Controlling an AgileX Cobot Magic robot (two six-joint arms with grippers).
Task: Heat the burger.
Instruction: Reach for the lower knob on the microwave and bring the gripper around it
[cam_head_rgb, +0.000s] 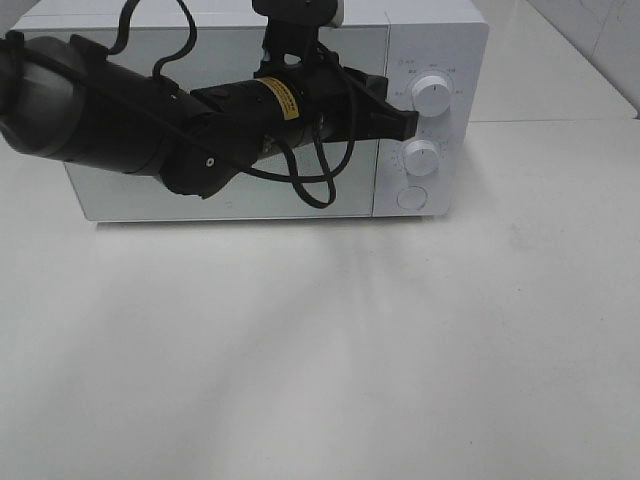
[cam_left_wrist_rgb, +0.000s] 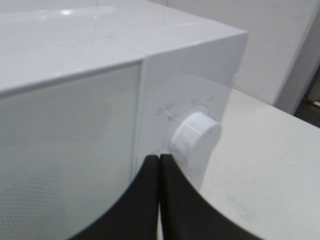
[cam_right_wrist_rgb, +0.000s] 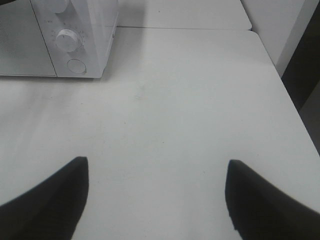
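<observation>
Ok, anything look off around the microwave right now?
Nothing stands out. The boxy white microwave oven sits square on the white table, door closed, no spill or damage visible. The black left gripper, shut, is beside its round white upper dial.

A white microwave (cam_head_rgb: 455, 45), door shut, stands on a white table (cam_head_rgb: 400, 350).

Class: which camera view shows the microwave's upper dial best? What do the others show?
The left wrist view: the upper dial is close and large, beside the shut left gripper. The exterior high view shows it small; the right wrist view only its cropped edge.
</observation>
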